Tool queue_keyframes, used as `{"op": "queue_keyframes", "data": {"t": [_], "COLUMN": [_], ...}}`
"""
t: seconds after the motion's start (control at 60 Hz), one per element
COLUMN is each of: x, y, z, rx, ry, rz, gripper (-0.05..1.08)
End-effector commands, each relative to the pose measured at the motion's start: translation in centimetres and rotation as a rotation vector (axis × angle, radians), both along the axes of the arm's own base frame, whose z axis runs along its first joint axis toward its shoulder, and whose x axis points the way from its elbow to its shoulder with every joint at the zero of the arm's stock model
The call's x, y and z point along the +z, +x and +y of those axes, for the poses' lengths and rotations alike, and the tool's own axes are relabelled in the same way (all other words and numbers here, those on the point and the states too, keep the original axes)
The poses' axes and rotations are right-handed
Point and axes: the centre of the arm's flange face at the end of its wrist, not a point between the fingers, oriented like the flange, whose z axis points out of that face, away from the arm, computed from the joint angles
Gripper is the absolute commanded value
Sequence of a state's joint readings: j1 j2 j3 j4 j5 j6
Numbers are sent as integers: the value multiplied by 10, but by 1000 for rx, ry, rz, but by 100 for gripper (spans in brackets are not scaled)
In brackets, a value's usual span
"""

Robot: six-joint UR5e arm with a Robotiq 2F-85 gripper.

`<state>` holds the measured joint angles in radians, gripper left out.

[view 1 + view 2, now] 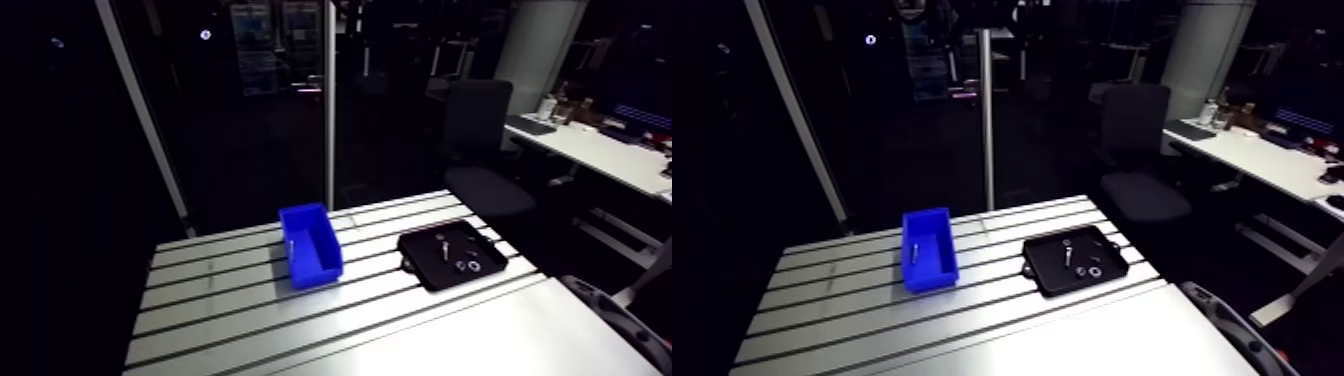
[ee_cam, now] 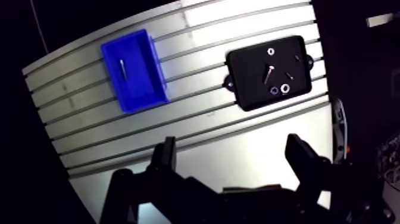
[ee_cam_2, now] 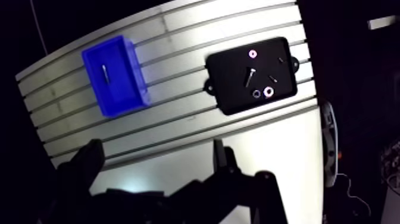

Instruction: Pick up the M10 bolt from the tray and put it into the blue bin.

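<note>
With gripper spread and empty, well above worktop: lower toward black tray ahead, straddle long bolt across its shank, clear of neighbouring washers.

Arm view oblique, wrist view overhead, sharing tray

- A dark glass partition closes off the back of the room.
- A slim pale post stands upright behind the slotted table.
- A black office chair faces a white desk.
- A pale column rises beyond them.
- Light falls most brightly on the tabletop.
</note>
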<state>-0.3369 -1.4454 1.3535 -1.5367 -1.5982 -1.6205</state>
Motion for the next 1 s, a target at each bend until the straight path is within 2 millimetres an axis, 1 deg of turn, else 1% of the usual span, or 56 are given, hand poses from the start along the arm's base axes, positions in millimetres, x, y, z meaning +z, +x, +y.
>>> {"op": "queue_keyframes", "data": {"t": [0.017, 0.033, 0.067, 0.117, 0.15, 0.267, 0.367, 0.483, 0.55, 0.7, 0.783, 0.817, 0.883, 0.917, 0.933, 0.95, 0.967, 0.983, 1.0], "x": [-7, -7, -12, -15, -20, -29, -42, -52, -64, -77, -87, -94, -97, -106, -106, -113, -113, -119, -119], "y": [5, 5, 8, 10, 12, 14, 13, 14, 17, 16, 15, 16, 17, 17, 17, 17, 17, 17, 17], "z": [32, 32, 45, 49, 59, 67, 81, 86, 89, 91, 91, 94, 95, 99, 99, 103, 103, 107, 107], "rx": [-85, -85, -107, -117, -134, -147, -160, -169, -175, -174, -173, -175, -173, -172, -172, -175, -175, -177, -177], "ry": [-8, -8, -11, -15, -19, -22, -6, -3, -10, -5, -1, -5, -6, -7, -7, -11, -11, -14, -14], "rz": [-11, -11, -19, -24, -34, -38, 4, 4, -15, -4, 4, -2, -5, -12, -12, -18, -18, -22, -22], "gripper": [1, 1, 1, 1, 1, 1, 1, 1, 1, 1, 1, 1, 1, 1, 1, 1, 1, 1, 1]}}
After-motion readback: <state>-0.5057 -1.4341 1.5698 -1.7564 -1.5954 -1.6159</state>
